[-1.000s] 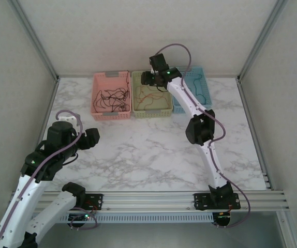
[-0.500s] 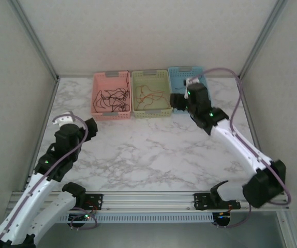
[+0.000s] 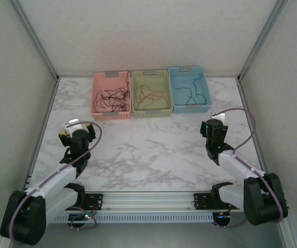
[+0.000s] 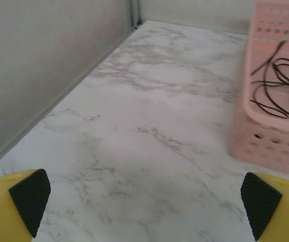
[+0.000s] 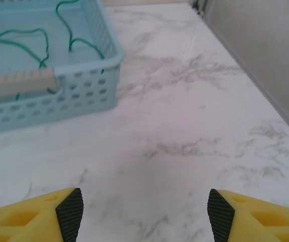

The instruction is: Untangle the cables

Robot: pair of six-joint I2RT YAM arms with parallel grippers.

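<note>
Three baskets [image 3: 134, 95] hold the cables [image 3: 149, 96] sorted by colour, so untangling looks done; left claw [image 4: 144, 201] and right claw [image 5: 144, 207] gape empty, needing only parking.

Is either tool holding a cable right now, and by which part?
Nothing is held. The left tool and the right tool both stand open over the table; the cables lie in the baskets.

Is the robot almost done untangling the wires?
Looks nearly finished. Done: black cables lie in the pink basket, red and orange cables in the yellow basket, the green cable in the blue basket. In hand: nothing; the left gripper and right gripper are open and empty. Left: maybe nothing.
</note>
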